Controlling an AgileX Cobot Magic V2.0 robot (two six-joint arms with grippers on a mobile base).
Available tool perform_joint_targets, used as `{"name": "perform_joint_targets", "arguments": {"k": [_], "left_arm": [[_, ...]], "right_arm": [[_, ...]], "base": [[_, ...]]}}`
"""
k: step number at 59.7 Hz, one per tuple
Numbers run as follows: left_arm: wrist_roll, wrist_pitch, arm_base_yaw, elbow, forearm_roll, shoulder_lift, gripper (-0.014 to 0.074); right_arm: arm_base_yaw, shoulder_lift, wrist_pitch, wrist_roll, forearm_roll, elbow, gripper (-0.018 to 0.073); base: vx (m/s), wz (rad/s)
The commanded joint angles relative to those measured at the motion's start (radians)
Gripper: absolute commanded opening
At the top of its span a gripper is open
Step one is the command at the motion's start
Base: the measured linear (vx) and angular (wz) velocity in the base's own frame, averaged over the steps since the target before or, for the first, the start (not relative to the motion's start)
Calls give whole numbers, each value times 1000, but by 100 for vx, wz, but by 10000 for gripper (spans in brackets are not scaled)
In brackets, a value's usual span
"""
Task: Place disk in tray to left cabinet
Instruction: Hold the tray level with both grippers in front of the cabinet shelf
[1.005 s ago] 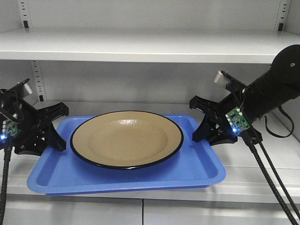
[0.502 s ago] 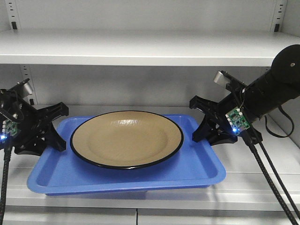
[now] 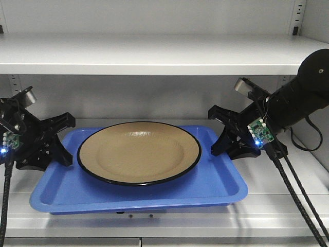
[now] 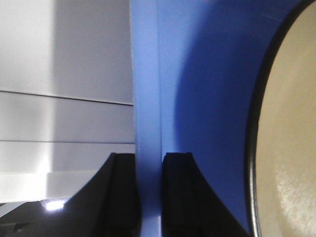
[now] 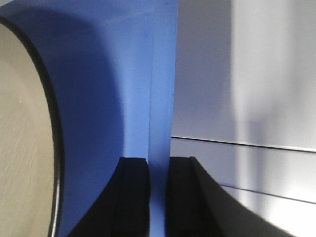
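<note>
The tan disk (image 3: 139, 152) with its thin black rim lies in the blue tray (image 3: 216, 180), filling most of it. My left gripper (image 3: 60, 139) is shut on the tray's left rim (image 4: 148, 123); one finger sits on each side of it. On the opposite end my right gripper (image 3: 222, 134) is shut on the tray's right rim (image 5: 160, 98) in the same way. The tray is held level in front of the left cabinet's lower shelf (image 3: 288, 198), below the upper shelf (image 3: 154, 51). The disk's edge (image 4: 286, 148) shows in the left wrist view and its other edge (image 5: 24, 148) in the right wrist view.
Perforated peg strips (image 3: 296, 15) run up the cabinet's back corners. The grey back wall (image 3: 144, 98) stands behind the tray. Black cables (image 3: 298, 195) hang from the right arm over the shelf's right end. A seam line (image 3: 141, 242) shows below the shelf front.
The cabinet shelves and peg strips have shifted slightly in the front view while tray, disk and both grippers keep their places in the picture. Both grips are unchanged.
</note>
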Motion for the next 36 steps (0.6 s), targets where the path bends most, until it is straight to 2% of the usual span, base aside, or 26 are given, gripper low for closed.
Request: {"name": "perform_joint_targets", "arguments": {"k": [1, 36], "left_arm": [[-17, -53, -32, -39, -210, -56, 0], [-17, -53, -32, -39, -210, -56, 0]], "right_arm": [[27, -59, 5, -3, 198, -36, -4], [27, -59, 5, -3, 198, -36, -4]], "base": [[2, -5], [0, 0]]}}
